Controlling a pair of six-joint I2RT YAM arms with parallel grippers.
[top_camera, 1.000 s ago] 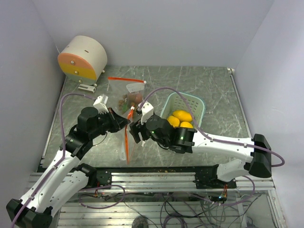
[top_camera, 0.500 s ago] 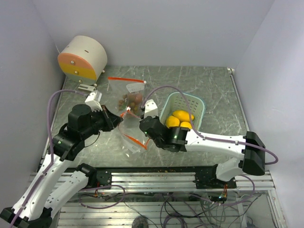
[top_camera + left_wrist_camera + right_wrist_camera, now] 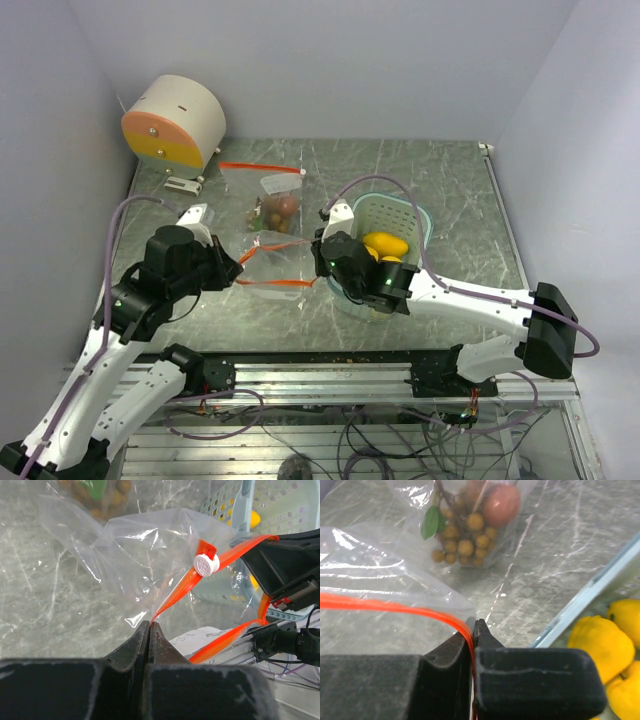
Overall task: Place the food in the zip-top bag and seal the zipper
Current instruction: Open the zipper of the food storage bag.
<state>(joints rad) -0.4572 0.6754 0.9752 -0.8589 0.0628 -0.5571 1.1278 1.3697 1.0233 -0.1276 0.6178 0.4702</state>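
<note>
Left gripper is clamped tight on one end of the orange zipper strip of a clear bag, its two fingers pressed together with the strip pinched between them. Right gripper is likewise closed on the strip at the opposite end, so the bag hangs stretched between the two arms near the middle of the table. From above, the two orange edges of its mouth stand apart, one nearer the arms and one farther back. A white slider sits on the strip, closer to the left gripper's end. No food shows inside this bag.

Just behind it lies a second bag, flat on the table, with its own orange strip at the far edge. Inside it are a bunch of small brown fruits with a green leaf and, touching them, a reddish fruit.

To the right, a pale teal basket stands beside the right gripper and holds the yellow fruits, piled together at its near end. A cream drum with an orange face sits at the table's far left corner.
</note>
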